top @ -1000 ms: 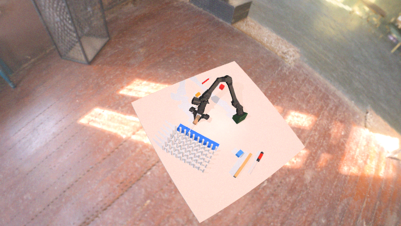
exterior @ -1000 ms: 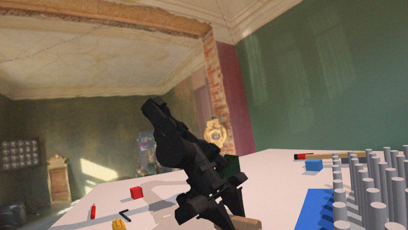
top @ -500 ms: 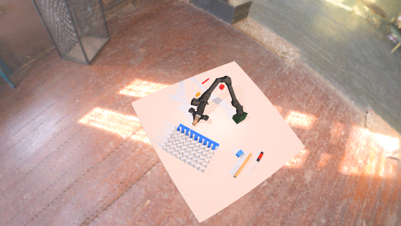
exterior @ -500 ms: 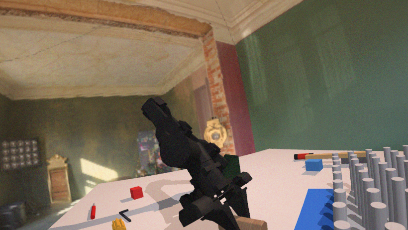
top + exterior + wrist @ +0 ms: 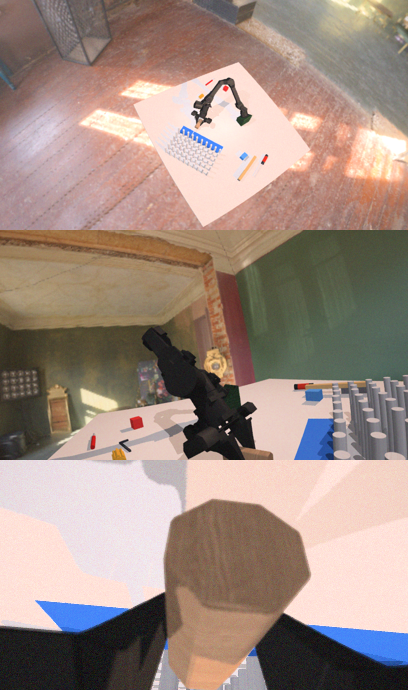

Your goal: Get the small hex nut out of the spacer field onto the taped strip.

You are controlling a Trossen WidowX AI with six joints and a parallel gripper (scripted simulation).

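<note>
My gripper (image 5: 199,121) (image 5: 248,453) (image 5: 212,606) is shut on the wooden handle (image 5: 198,124) (image 5: 258,454) (image 5: 235,560) of a tool, just in front of the blue taped strip (image 5: 204,138) (image 5: 314,432) (image 5: 360,640). In the top view a thin pale shaft runs from the handle across the strip towards the spacers; its tip cannot be made out. The grey metal spacers (image 5: 184,132) (image 5: 372,434) (image 5: 170,672) stand upright in close rows behind the strip. The hex nut cannot be made out in any view.
A blue block (image 5: 243,156) (image 5: 314,395), a wooden bar (image 5: 248,167) and a red-and-black-handled tool (image 5: 264,159) lie beside the field. A red cube (image 5: 225,88) (image 5: 136,422), an orange piece (image 5: 201,96), a red stick (image 5: 209,82) and a black L-shaped key (image 5: 124,444) lie behind the gripper.
</note>
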